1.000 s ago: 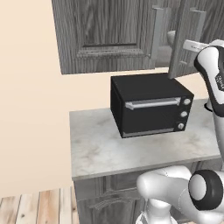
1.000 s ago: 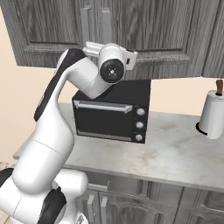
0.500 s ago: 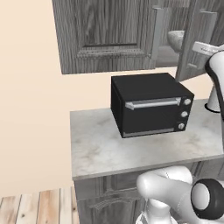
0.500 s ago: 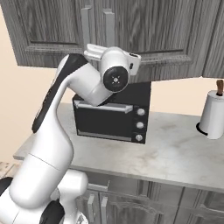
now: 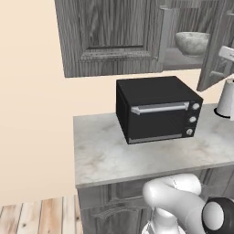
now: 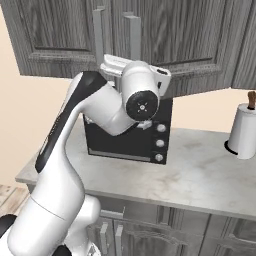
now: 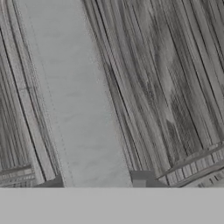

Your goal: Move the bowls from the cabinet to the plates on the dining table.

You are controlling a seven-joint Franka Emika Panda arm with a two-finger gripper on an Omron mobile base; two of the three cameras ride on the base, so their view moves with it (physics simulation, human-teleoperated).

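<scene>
The dark grey wood-grain cabinet hangs above the counter. Its right door stands swung open. On the shelf inside sits a pale grey-white marbled bowl. My gripper is at that door's outer face, shut on the door's light grey bar handle. This handle runs close and large across the hand view. From the right base view my hand covers the lower end of the handle, and the fingers are hidden. The plates and the dining table are out of view.
A black toaster oven stands on the small marble counter under the cabinet. A white paper towel roll stands at the counter's right end. The left cabinet door is closed. My arm rises in front of the oven.
The right cabinet door has swung further open with my hand on its handle. My hand moved right and toward me, and the bowl on the shelf came into view.
</scene>
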